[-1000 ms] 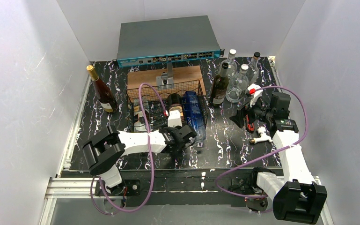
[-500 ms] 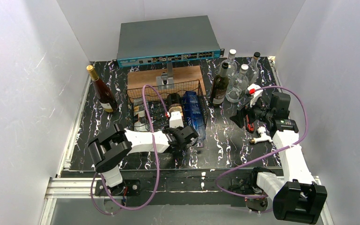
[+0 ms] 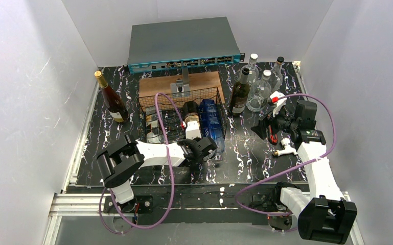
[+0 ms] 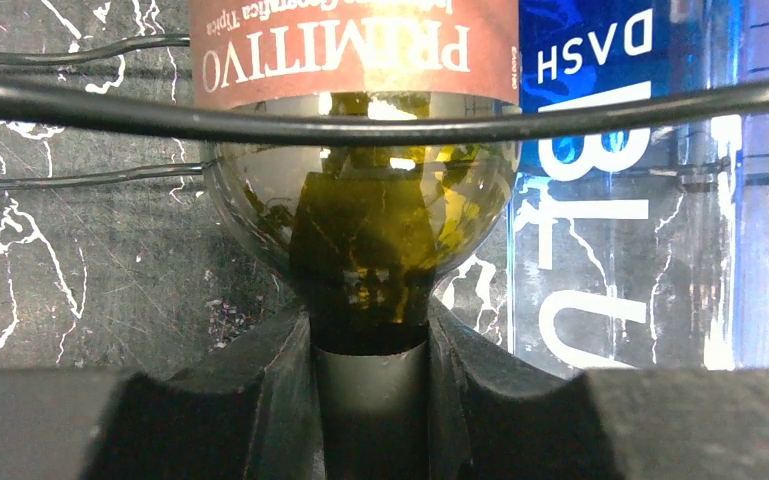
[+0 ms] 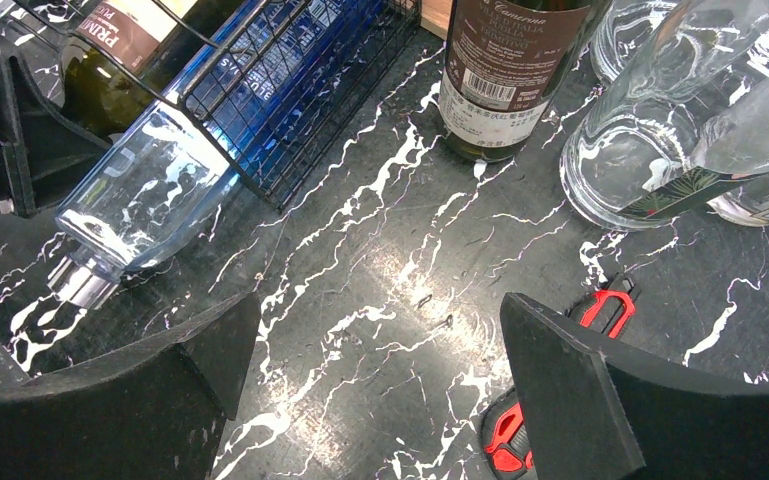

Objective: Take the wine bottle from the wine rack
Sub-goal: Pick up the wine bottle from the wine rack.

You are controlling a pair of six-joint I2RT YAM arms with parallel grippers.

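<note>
**Top view.** The wine rack (image 3: 159,118) sits mid-table, just in front of a wooden board (image 3: 179,81). A grey network switch (image 3: 183,43) is behind that. The wine bottle (image 3: 190,121) lies in a cradle, neck toward me, with a blue bottle (image 3: 210,122) right beside it. The left gripper (image 3: 198,148) is at the rack's near edge. The right gripper (image 3: 267,130) is well off to the right, near a standing dark bottle (image 3: 239,96) and clear glass bottles (image 3: 260,88). A gold-capped bottle (image 3: 111,99) stands alone at far left.

**Left wrist.** The label reads "PRIMITIVO", upside down to me. Both pads are clamped on the wine bottle's neck just below the shoulder. A rack wire crosses in front of the shoulder. On the blue bottle I can read "DASH" and part of "BLU".

**Right wrist.** The fingers (image 5: 600,400) are spread wide, holding nothing. The blue bottle's silver cap pokes out past the mesh. The dark bottle's label has a barcode, and I can make out "ITALIA". A red-and-black tool (image 5: 505,440) lies under the gripper.
</note>
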